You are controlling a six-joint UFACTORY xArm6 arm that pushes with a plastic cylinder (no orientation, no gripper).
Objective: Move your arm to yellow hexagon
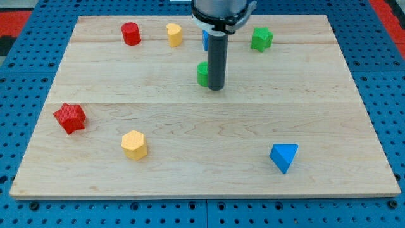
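My tip (216, 87) (bare rod, nothing gripped) was moving slowly, touching a green block (202, 74), far-centre. Approach not started: yellow hexagon (134, 144) lay near-left; diagonal slide needed.

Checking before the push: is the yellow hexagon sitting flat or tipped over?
Flat: the yellow hexagon shows its six-sided top face upward, resting on the board. My tip is far off, beside the green block.

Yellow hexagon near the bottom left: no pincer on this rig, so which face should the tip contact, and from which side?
Meet the yellow hexagon on its upper-right side wall, probably the nearest face. My tip sits up and to the view's right of it, beside a partly hidden green block. The hexagon stands upright with flat vertical faces, and bare board lies along the diagonal between them, so a straight slide down-left looks unobstructed.
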